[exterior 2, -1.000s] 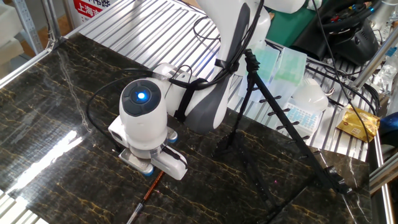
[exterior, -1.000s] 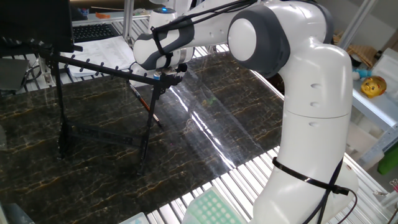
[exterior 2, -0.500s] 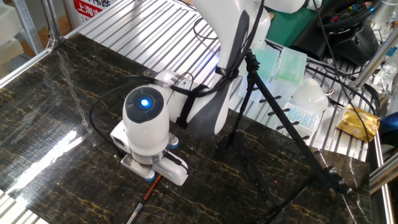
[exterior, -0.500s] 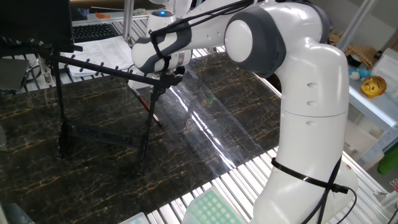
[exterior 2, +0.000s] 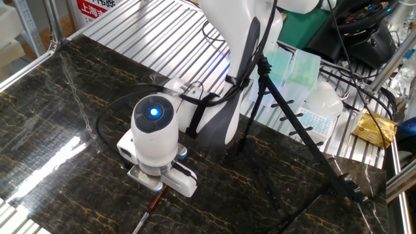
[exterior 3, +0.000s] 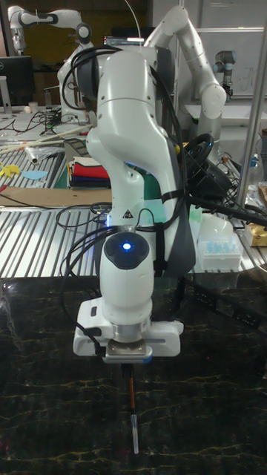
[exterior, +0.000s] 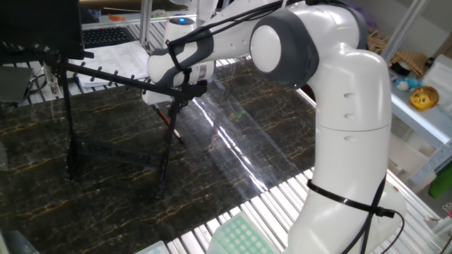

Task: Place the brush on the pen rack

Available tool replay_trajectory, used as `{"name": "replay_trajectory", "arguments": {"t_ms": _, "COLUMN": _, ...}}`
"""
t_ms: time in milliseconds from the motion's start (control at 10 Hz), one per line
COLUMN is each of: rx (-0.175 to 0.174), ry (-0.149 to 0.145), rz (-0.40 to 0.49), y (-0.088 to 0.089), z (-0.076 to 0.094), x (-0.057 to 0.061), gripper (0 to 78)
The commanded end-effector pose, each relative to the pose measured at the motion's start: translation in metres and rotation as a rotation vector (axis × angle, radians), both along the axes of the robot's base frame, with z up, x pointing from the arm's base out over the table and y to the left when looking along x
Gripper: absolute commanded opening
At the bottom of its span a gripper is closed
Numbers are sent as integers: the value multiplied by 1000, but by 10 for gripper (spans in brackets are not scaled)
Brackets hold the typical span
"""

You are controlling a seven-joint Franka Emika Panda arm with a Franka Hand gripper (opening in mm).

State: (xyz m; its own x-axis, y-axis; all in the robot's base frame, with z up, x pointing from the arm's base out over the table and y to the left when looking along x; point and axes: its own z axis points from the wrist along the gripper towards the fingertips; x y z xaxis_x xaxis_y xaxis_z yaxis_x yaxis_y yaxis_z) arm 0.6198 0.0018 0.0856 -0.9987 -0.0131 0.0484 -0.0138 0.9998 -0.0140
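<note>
Dark marble-look table (exterior: 268,141) with a white robot arm (exterior: 339,106) bent low over it. Gripper (exterior 3: 132,365) pointing straight down, right over the upper end of the brush (exterior 3: 133,410). The jaws are shut, but can't tell whether they've actually got hold of anything, since the wrist housing blocks them in all three views. In the tall fixed view, just the lower part of the brush poking out from under the gripper body, dark shaft with a reddish stretch near the top and a pale tip pointing toward the camera. Seems to be lying flat on the table, but hard to be sure. Same story in the other fixed view: thin stick (exterior 2: 151,207) running out diagonally from beneath the gripper toward the bottom edge.

Pen rack (exterior: 106,76) standing upright on the table, black thin rods, long top bar with little pegs, legs going down and a low crossbar. From one fixed view, brush (exterior: 169,121) showing as a reddish sliver just behind the rack's near leg, low down, not on the top bar. In the other fixed view, rack (exterior 2: 305,140) well off to the right of the gripper, clearly apart from the brush.

Blue light glowing on top of the wrist (exterior 2: 154,112).
</note>
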Motion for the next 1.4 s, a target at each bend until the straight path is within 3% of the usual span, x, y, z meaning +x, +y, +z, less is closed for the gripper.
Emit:
{"name": "replay_trajectory", "arguments": {"t_ms": 100, "rx": 1, "ry": -9, "rz": 9, "y": 2, "z": -4, "x": 4, "gripper": 0}}
{"name": "replay_trajectory", "arguments": {"t_ms": 1100, "rx": 7, "ry": -6, "rz": 34, "y": 5, "z": -12, "x": 6, "gripper": 0}}
{"name": "replay_trajectory", "arguments": {"t_ms": 1200, "rx": 7, "ry": -6, "rz": 34, "y": 5, "z": -12, "x": 6, "gripper": 774}}
{"name": "replay_trajectory", "arguments": {"t_ms": 1400, "rx": 7, "ry": -6, "rz": 34, "y": 5, "z": -12, "x": 6, "gripper": 774}}
